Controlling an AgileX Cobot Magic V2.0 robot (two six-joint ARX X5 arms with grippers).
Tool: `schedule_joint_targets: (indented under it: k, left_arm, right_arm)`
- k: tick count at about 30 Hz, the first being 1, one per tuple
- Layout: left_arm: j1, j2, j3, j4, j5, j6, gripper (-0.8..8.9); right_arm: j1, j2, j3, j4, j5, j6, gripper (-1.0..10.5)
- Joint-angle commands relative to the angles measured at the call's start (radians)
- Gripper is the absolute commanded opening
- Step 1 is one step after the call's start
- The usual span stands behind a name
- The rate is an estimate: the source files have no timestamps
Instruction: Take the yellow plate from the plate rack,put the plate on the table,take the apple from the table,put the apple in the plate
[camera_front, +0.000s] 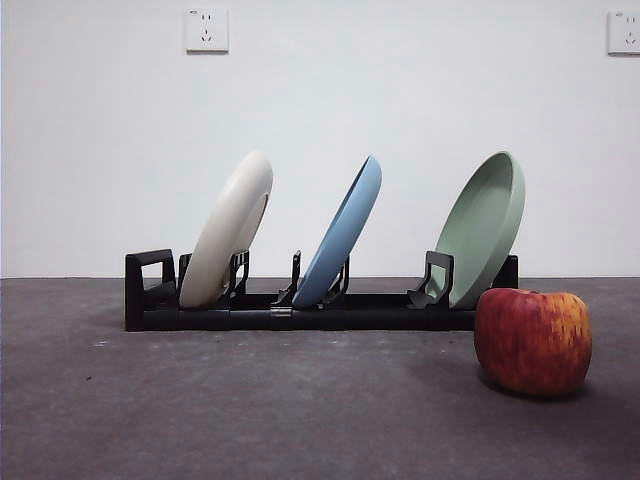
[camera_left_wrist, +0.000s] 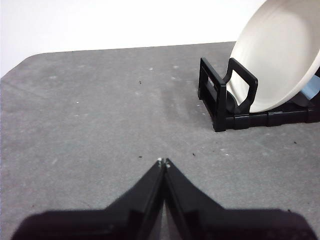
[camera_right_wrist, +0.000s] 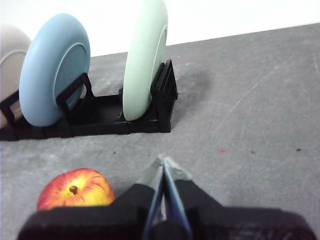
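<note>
The yellow plate, pale cream, leans in the left slot of the black plate rack; it also shows in the left wrist view as the yellow plate in the plate rack. The red apple rests on the table in front of the rack's right end. My left gripper is shut and holds nothing, some way short of the rack's blocky end. My right gripper is shut and holds nothing, beside the apple. Neither arm shows in the front view.
A light blue plate stands in the rack's middle slot and a sage green plate in its right slot. The right wrist view shows the blue plate and the green plate. A white wall runs behind the table.
</note>
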Motion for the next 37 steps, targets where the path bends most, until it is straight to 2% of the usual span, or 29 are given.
schedule_joint_targets:
  k: [1,4,7,13,18,24,27,31,37]
  left_arm:
    - [0.003,-0.003,-0.014,0.01,0.002,-0.058,-0.03]
    - [0.004,-0.003,-0.012,0.01,0.019,-0.097,-0.05]
    - [0.003,-0.003,-0.003,0.013,0.078,-0.105,-0.07]
    - [0.003,0.027,0.071,0.01,0.126,-0.194,-0.07]
    - [0.003,0.131,0.178,0.01,0.131,-0.216,-0.07]
    - [0.003,0.34,0.329,0.009,0.134,-0.216,-0.07]
    - [0.002,0.463,0.415,0.009,0.186,-0.216,-0.07]
    - [0.002,0.652,0.538,0.009,0.313,-0.216,-0.07]
    - [-0.008,0.932,0.727,-0.017,0.504,-0.216,-0.06]
  right_arm:
    - [0.0,0.0,-0.014,0.005,0.002,0.098,-0.1]
    - [0.0,0.0,-0.011,0.012,0.002,0.13,-0.1]
    - [0.0,0.006,0.0,0.011,0.003,0.149,-0.1]
    - [0.0,0.089,0.078,0.01,0.003,0.213,-0.1]
    - [0.0,0.229,0.189,0.004,0.002,0.212,-0.1]
    - [0.0,0.439,0.354,-0.012,-0.013,0.212,-0.1]
    - [0.0,0.542,0.442,-0.027,-0.072,0.208,-0.1]
    - [0.0,0.671,0.552,-0.063,-0.17,0.192,-0.1]
    - [0.0,0.823,0.691,-0.131,-0.314,0.116,0.1]
